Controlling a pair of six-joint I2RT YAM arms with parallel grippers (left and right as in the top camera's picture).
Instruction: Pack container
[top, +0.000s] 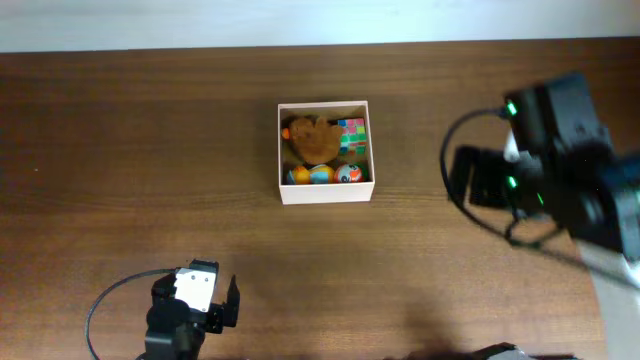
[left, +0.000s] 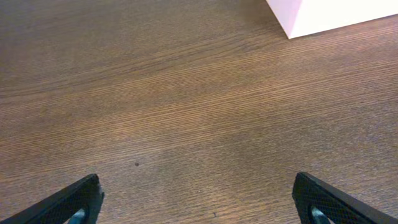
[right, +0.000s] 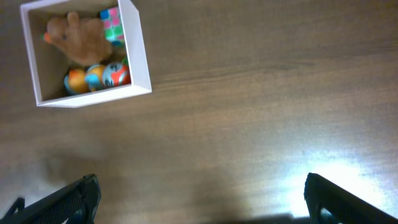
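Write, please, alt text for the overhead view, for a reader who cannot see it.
A white square container sits on a wooden table, holding a brown plush toy, a multicoloured cube and small orange toys. The left hand is at the bottom edge and the right hand at the right, both away from it.

Left arm (top: 180, 320), lower left of the overhead frame: my body is black, with one white block (top: 196, 288) on top. A thin black cable (top: 105, 305) loops off its left side.

Right arm (top: 565, 160), right edge of the frame: black boxy housings, blurred, with small green lights (top: 511, 108). A second black cable (top: 450, 150) curves round its left side.

Wrist views: the left claw (left: 199, 200) has flat, black, wedge-shaped fingers (left: 71, 202) with a teal glint low on the inner edge. The right claw (right: 199, 199) fingers (right: 68, 199) look alike, matte black.
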